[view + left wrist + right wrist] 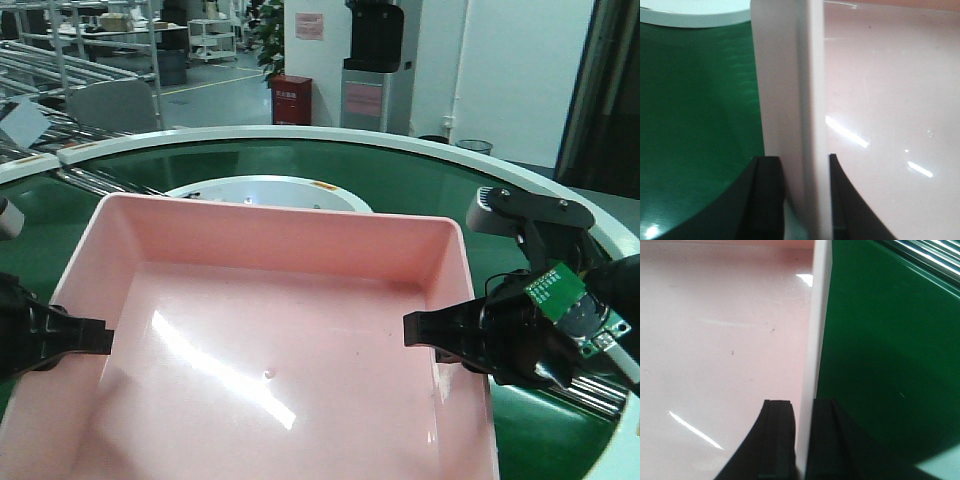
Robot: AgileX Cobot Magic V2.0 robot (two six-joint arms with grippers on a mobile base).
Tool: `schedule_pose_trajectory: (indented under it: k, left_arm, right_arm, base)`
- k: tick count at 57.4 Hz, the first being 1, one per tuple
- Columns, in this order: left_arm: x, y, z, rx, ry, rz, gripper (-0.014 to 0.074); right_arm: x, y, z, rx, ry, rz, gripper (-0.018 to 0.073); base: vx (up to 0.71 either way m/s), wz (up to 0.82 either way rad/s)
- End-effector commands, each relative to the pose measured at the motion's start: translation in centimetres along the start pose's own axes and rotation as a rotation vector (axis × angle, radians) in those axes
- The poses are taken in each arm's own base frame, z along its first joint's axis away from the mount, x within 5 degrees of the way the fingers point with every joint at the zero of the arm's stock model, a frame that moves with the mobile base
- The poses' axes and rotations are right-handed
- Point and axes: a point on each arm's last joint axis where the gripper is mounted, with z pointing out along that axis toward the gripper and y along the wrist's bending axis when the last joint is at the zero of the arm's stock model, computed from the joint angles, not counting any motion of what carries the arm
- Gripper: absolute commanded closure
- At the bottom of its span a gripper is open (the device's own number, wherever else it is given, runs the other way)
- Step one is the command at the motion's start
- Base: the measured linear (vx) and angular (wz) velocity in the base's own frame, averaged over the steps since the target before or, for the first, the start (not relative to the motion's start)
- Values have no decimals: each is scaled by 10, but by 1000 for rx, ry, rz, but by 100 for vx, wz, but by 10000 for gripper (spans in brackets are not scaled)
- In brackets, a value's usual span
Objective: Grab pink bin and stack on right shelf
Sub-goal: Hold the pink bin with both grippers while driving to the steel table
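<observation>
Racking (100, 40) and steel roller tracks (40, 70) fill the far left background of the front view. Nearer, at the left edge, the left fingers (767, 200) are closed on the left wall of the pink bin (270, 340). The left wrist view shows one black finger pressed against the outside of the wall and the other against the inside, with the pale rim running up between them.

The pink bin takes up the lower centre of the front view, held between the two arms over the green curved conveyor belt (400, 170). Its glossy floor reflects streaks of ceiling light. Whether its base touches the belt or hangs just above it cannot be told.

Beyond the bin's far wall, a white round hub (265, 190) sits inside the belt's curve. Farther back stand a red cabinet (292, 100) and a tall black-and-grey machine (372, 60).

On the right, the right fingers (777, 440) are clamped on the bin's right wall, one finger inside and one outside, with the white rim edge squeezed between them. A green circuit board (555, 290) is mounted on the right wrist just behind them, and green belt lies beside the outer finger
</observation>
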Motion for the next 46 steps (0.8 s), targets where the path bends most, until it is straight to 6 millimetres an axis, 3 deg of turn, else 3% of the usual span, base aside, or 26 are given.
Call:
schedule_pose_trajectory:
  k: [1, 46]
  left_arm:
    - [-17, -6, -19, 4, -154, -9, 599]
    - [-17, -6, -19, 4, -151, -9, 599]
  right_arm:
    - [-14, -4, -20, 21, -123, -52, 568]
    - [-14, -4, -19, 19, -122, -50, 568]
  base:
    - [-23, -40]
    - [-21, -46]
